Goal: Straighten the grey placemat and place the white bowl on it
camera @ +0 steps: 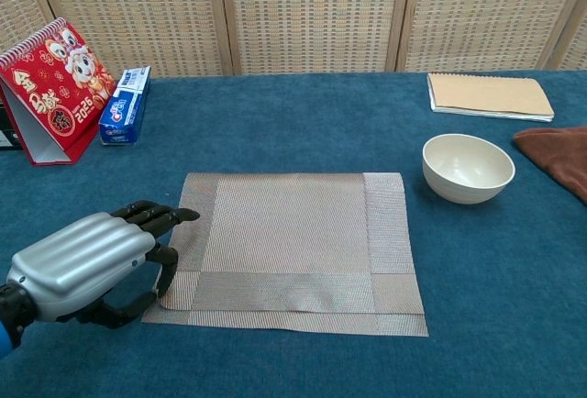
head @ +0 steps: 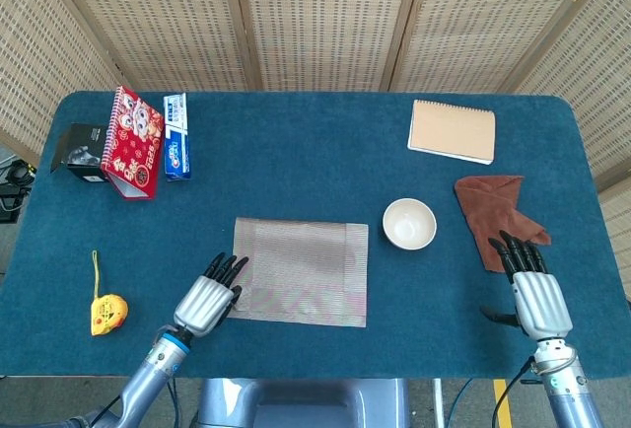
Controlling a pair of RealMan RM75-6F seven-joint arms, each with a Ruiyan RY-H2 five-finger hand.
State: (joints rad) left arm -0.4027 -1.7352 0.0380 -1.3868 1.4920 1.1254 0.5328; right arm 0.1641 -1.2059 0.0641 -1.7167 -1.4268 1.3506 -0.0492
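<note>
Left hand (camera: 87, 265) grips the grey placemat (camera: 293, 247) at its near-left corner; white bowl (camera: 467, 168) sits beyond the mat's right edge. Right hand (head: 535, 293) hovers open.

Left robot hand (camera: 87, 265): ribbed silver shell over back, black fingers (camera: 158, 218), blue ring at wrist, grey forearm. Right robot hand (head: 533, 290): same silver ribbed back, black fingers, black thumb at side, silver wrist collar, blue-grey forearm below.

Bowl (camera: 467, 168) right of placemat (camera: 293, 247), apart — L hand (camera: 87, 263) at mat's left edge.
</note>
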